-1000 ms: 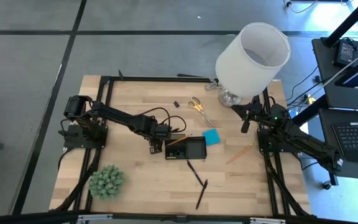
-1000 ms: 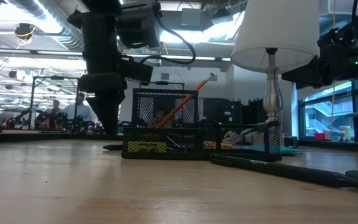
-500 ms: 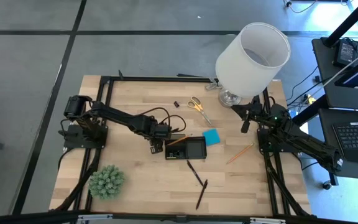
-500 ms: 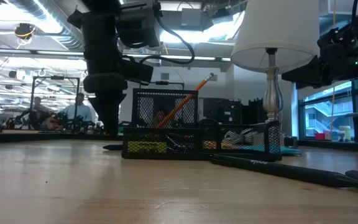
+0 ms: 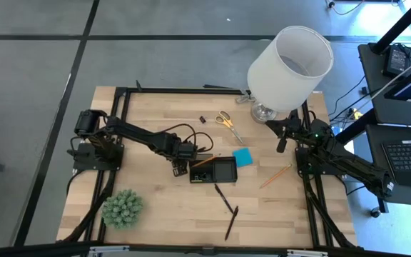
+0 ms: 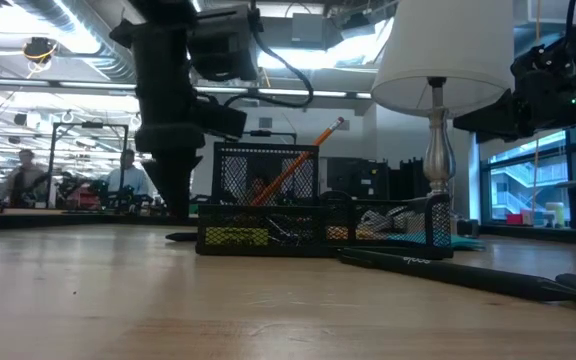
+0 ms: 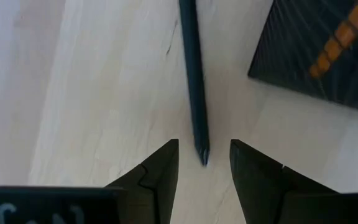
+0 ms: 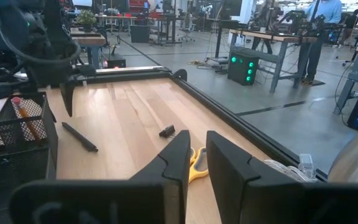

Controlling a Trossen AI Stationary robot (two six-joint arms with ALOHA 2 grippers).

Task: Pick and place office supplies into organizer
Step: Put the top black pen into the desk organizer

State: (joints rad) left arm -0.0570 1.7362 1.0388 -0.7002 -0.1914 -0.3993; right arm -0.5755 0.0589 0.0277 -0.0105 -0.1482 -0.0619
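Note:
My left gripper (image 5: 176, 170) (image 7: 204, 144) is open and points down just left of the black mesh organizer (image 5: 214, 170) (image 6: 313, 215). Its fingers stand on either side of the tip of a black pen (image 7: 193, 74) that lies flat on the table; I see no touch. An orange pencil (image 6: 303, 160) leans in the organizer's tall compartment. The yellow-handled scissors (image 5: 227, 121), a black clip (image 5: 202, 119), the blue pad (image 5: 243, 157), another orange pencil (image 5: 275, 176) and two black pens (image 5: 224, 198) (image 5: 232, 222) lie on the table. My right gripper (image 5: 282, 145) (image 8: 197, 134) waits above the table's right side, open by a narrow gap.
A big white lamp (image 5: 290, 68) stands at the far right corner, close to my right arm. A green spiky plant ball (image 5: 123, 208) sits near the near left corner. Bare wood (image 5: 155, 214) lies between the plant and the pens. People move in the room behind.

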